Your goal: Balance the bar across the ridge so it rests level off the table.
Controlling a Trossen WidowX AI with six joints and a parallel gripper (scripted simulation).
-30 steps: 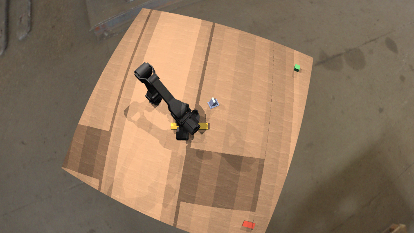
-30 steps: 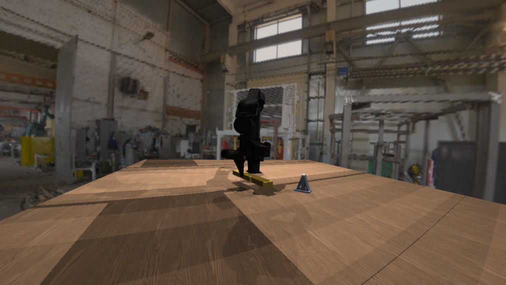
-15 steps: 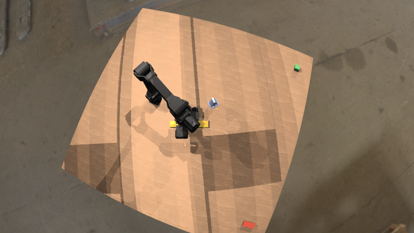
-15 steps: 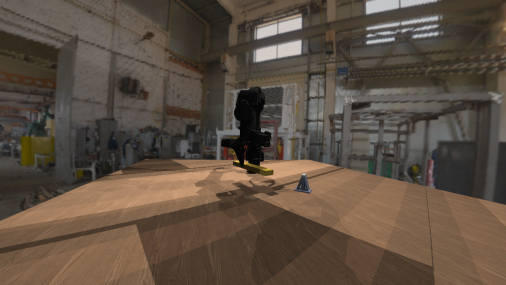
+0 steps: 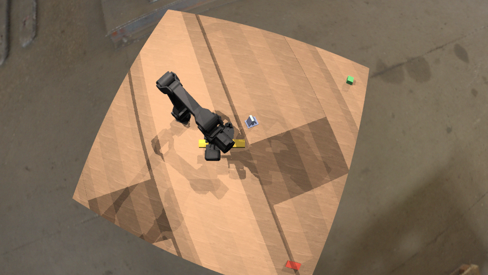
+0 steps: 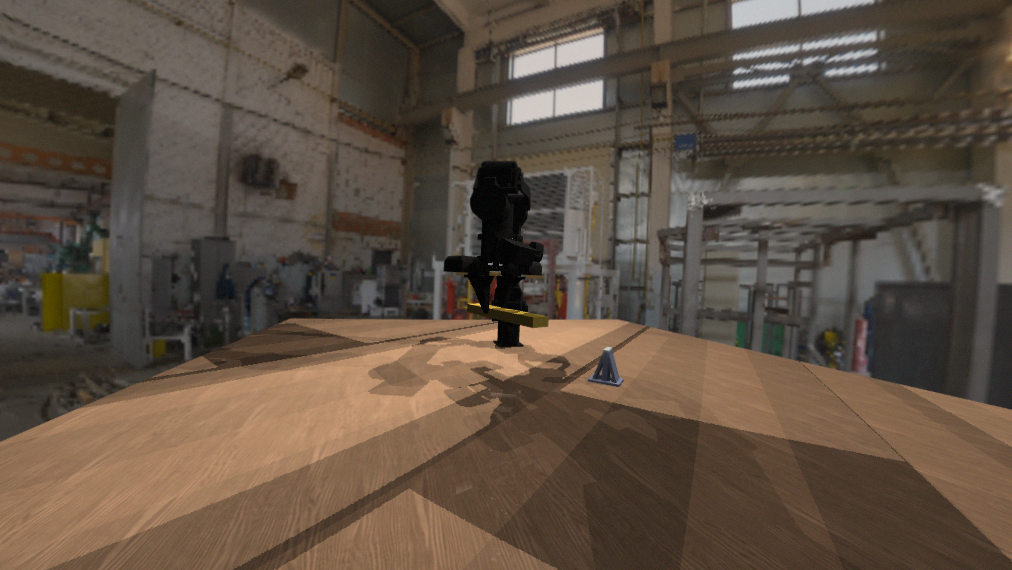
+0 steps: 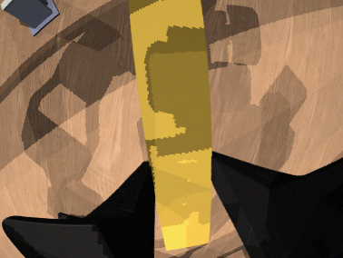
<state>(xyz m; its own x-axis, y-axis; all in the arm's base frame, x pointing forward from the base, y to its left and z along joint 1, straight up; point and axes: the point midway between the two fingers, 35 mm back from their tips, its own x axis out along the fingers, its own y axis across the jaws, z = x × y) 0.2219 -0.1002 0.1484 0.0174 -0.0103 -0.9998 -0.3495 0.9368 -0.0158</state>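
A yellow bar [image 5: 239,143] [image 6: 524,317] [image 7: 179,104] is held in the air above the table [image 5: 218,225] [image 6: 297,439]. My gripper [image 7: 179,163] [image 6: 495,309] is shut on the bar, one black finger on each long side in the wrist view. In the top view the arm hides the bar's middle and the fingertips. The blue-grey ridge [image 5: 252,120] [image 6: 606,368] [image 7: 34,14] stands on its base plate on the table, up and to the right of the bar in the top view. The bar is apart from the ridge, which carries nothing.
A green cube [image 5: 349,80] lies near the table's upper right corner in the top view. A flat red block [image 5: 293,265] lies near the table's bottom edge there. Both are far from the ridge. Shadows of the arm fall across the table.
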